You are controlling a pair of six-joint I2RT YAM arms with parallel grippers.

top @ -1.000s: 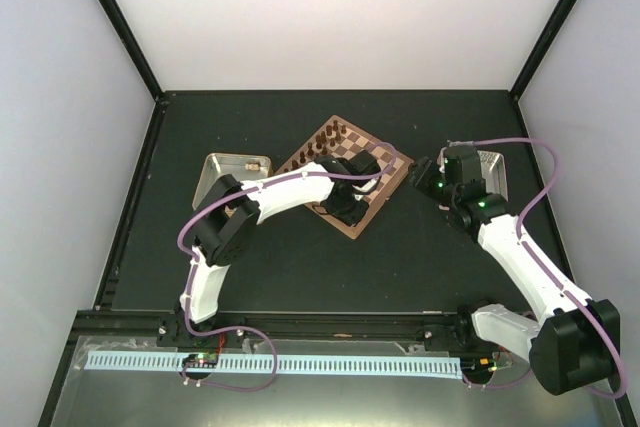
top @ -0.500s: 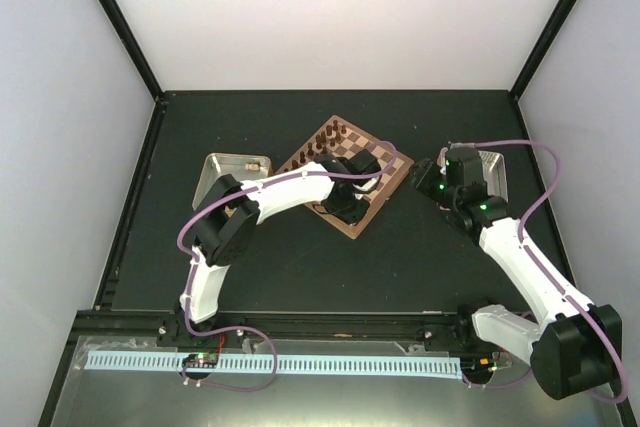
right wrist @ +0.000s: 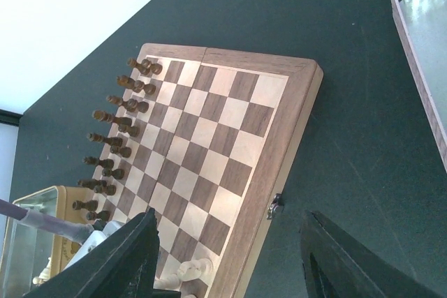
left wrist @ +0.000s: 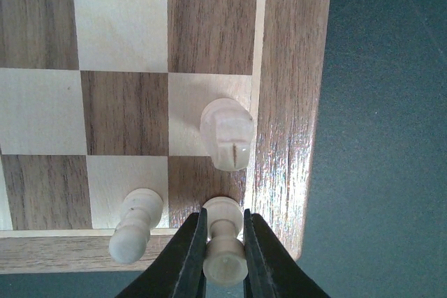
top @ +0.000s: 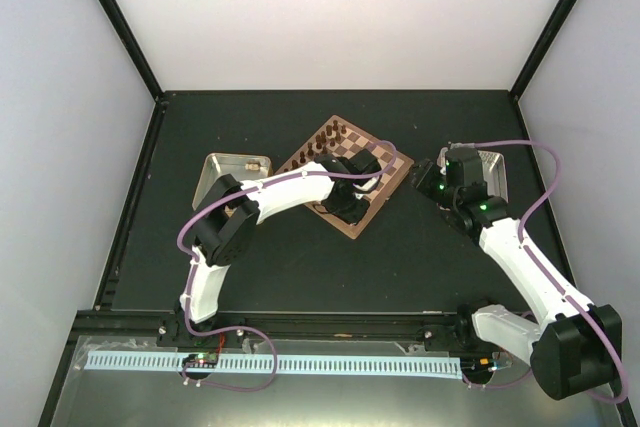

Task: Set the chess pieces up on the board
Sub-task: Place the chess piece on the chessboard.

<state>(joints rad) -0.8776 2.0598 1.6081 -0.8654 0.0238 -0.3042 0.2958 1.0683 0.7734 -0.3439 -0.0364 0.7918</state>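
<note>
The board (top: 357,145) lies turned like a diamond at mid table. Dark chess pieces (top: 326,135) stand in two rows along its far left edge, and the right wrist view shows those dark rows (right wrist: 116,129) too. My left gripper (left wrist: 224,213) is shut on a pale piece (left wrist: 225,246) whose base meets the dark corner square beside the rim (left wrist: 290,102). Two more pale pieces stand nearby, a knight-like one (left wrist: 227,132) and a slim one (left wrist: 135,225). My right gripper (right wrist: 230,218) hangs open and empty just right of the board (right wrist: 230,130).
A metal tray (top: 222,171) left of the board holds a few pale pieces (top: 252,163). A silver tray (top: 494,169) sits behind the right wrist, its rim (right wrist: 418,54) at the right edge of that wrist's view. A small latch (right wrist: 276,205) sticks out from the board's edge.
In the top view the right wrist has shifted slightly. The left arm stays over the board's near corner.
</note>
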